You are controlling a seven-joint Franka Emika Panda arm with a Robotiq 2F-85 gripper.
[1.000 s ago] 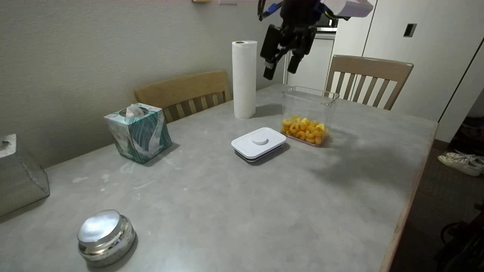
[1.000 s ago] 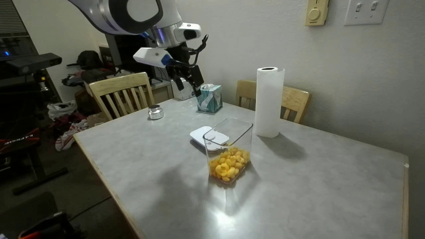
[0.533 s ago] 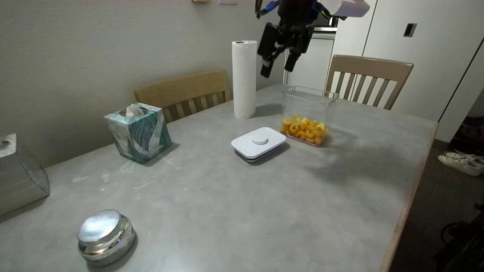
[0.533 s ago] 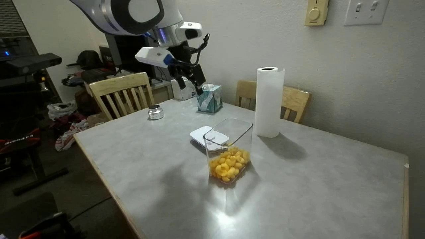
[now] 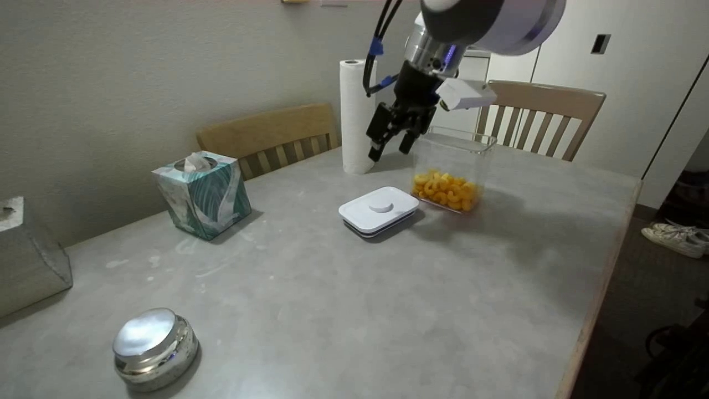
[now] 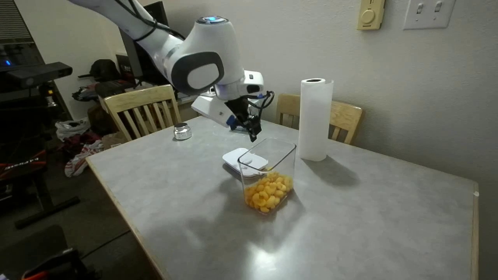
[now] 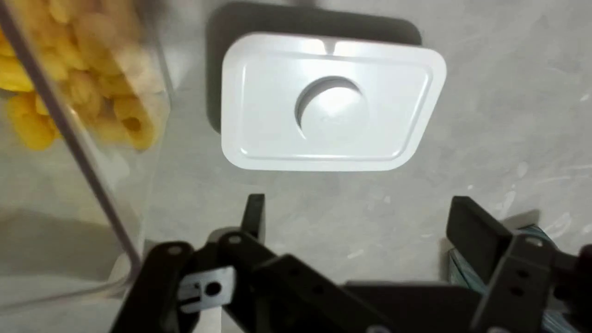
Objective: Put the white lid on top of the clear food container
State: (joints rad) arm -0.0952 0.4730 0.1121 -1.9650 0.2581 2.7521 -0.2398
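As my gripper (image 7: 357,208) comes down, spread and empty, the white lid (image 7: 328,111) waits below it; grasp likely next.

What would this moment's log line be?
claw: open, empty; white lid: on table, ungripped; clear food container: uncovered, yellow pieces inside; lidding: not done

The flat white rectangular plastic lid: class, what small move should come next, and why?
Probably lower the open jaws toward the raised round centre of the white lid: in the wrist view it lines up between them left to right, but they stand apart from it, and the nearby clear rectangular plastic container is uncovered.
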